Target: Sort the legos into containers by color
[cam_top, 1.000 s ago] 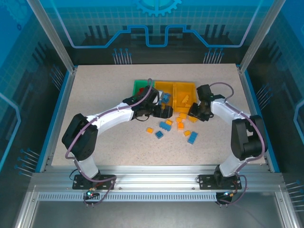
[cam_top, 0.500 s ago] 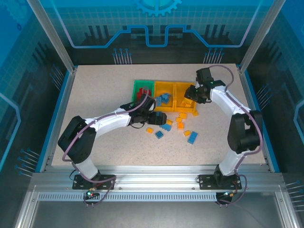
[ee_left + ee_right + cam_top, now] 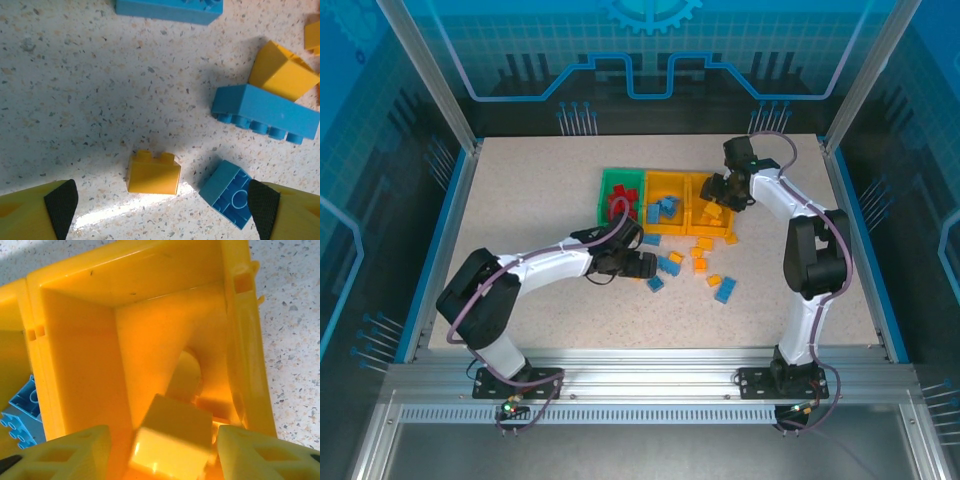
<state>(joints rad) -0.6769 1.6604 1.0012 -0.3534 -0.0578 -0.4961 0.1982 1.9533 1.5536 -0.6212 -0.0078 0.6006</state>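
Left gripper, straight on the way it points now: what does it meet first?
Probably the small orange-yellow brick on the table, between the left gripper's open fingers. The small blue brick lies close by one pad and might touch first; depth is unclear.

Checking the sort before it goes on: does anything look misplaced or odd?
No colour looks misplaced: red bricks in the green bin, blue bricks in the middle bin, yellow bricks in the right bin. Only oddity: a small blue brick on the table lies upside down.
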